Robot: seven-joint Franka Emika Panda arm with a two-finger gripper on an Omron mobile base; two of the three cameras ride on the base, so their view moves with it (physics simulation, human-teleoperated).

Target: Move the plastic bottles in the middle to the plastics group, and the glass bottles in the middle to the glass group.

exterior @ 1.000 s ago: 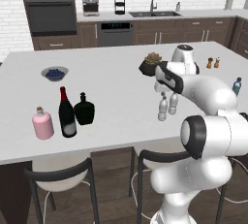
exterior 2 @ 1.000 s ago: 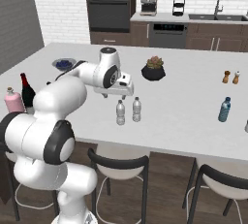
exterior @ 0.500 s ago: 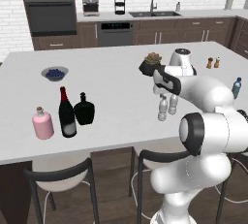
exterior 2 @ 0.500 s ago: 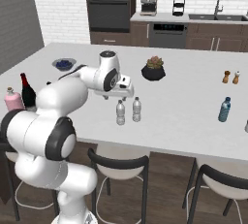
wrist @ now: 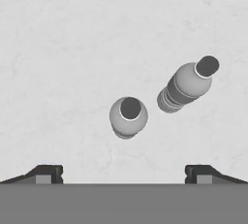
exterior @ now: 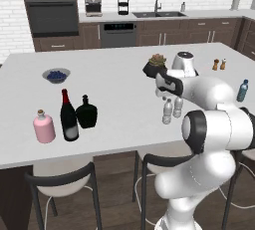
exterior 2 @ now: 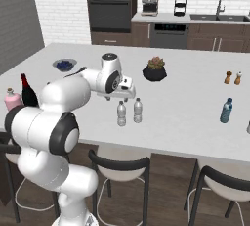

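the wine bottle [exterior: 68, 116] already stands by the pink bottle [exterior: 44, 126] and black flask [exterior: 86, 113]. two clear bottles [exterior: 172, 109] wait mid-counter, far from the blue bottle [exterior: 242, 90]. the gripper [exterior 2: 126, 91] hovers above them, open, holding nothing

- Two small clear bottles w/ grey caps on pale speckled counter [wrist: 58, 39], seen from above.
- Nearer bottle [wrist: 128, 116] sits approx. centre, cap facing camera (almost straight top-down).
- Second bottle [wrist: 188, 84] up and to the right, close by but apart; more of its ribbed side shows.
- Gripper [wrist: 124, 172] fingertips [wrist: 44, 172] at bottom corners, spread wide, nothing between.
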